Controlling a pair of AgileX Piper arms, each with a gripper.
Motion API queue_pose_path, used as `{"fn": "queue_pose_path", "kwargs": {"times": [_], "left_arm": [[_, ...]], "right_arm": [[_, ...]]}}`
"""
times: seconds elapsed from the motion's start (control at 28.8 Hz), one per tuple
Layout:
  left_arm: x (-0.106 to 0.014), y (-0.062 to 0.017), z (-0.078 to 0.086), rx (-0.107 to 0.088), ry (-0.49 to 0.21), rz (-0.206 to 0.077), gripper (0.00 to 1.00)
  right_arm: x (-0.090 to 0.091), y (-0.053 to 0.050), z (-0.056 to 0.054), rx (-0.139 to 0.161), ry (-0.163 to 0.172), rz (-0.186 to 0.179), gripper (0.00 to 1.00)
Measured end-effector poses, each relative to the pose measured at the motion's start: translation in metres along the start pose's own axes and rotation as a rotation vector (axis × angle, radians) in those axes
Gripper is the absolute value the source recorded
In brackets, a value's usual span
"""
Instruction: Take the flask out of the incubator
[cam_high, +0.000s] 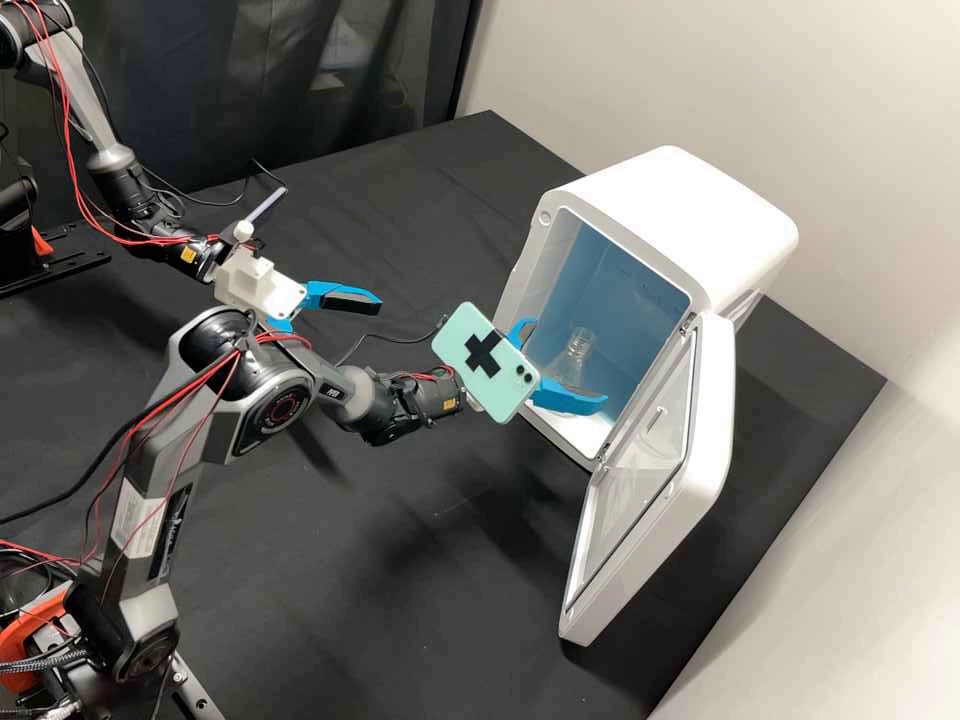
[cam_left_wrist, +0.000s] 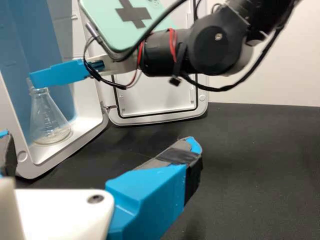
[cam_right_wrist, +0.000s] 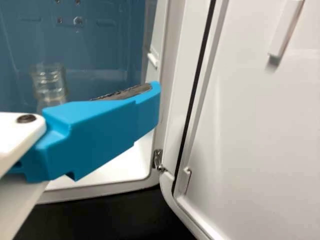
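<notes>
A black plus-shaped cross (cam_high: 483, 356) stood on the back of the mint-green phone (cam_high: 510, 390) at the right arm's wrist. Faint marks on the flask (cam_left_wrist: 47, 117) may have been graduations, too small to read.

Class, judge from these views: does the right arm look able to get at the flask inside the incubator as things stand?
Probably yes. The door hangs wide open, the right gripper sits open at the incubator mouth, and nothing stands between it and the flask.
</notes>
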Motion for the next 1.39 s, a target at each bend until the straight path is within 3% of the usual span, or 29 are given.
{"fn": "queue_pose_path", "kwargs": {"times": [0.31,0.52,0.73,0.94,1.18,1.39], "left_arm": [[0.000,0.0000,0.000,0.000,0.000,0.000,1.00],[0.000,-0.0007,0.000,0.000,0.000,-0.002,1.00],[0.000,-0.0015,0.002,0.000,-0.005,-0.005,1.00],[0.000,-0.0016,0.002,0.001,-0.007,-0.005,1.00],[0.003,0.0004,0.005,0.004,-0.015,0.004,1.00],[0.003,0.0004,0.005,0.010,-0.012,0.004,1.00]], "right_arm": [[0.022,-0.008,-0.010,-0.021,-0.036,0.011,1.00],[0.031,-0.021,-0.015,-0.035,-0.060,-0.022,1.00],[0.038,-0.031,-0.019,-0.085,-0.071,-0.036,1.00],[0.044,-0.035,-0.019,-0.103,-0.083,-0.031,1.00],[0.052,-0.038,-0.017,-0.105,-0.099,-0.021,1.00],[0.062,-0.035,-0.023,-0.110,-0.100,-0.002,1.00]]}}
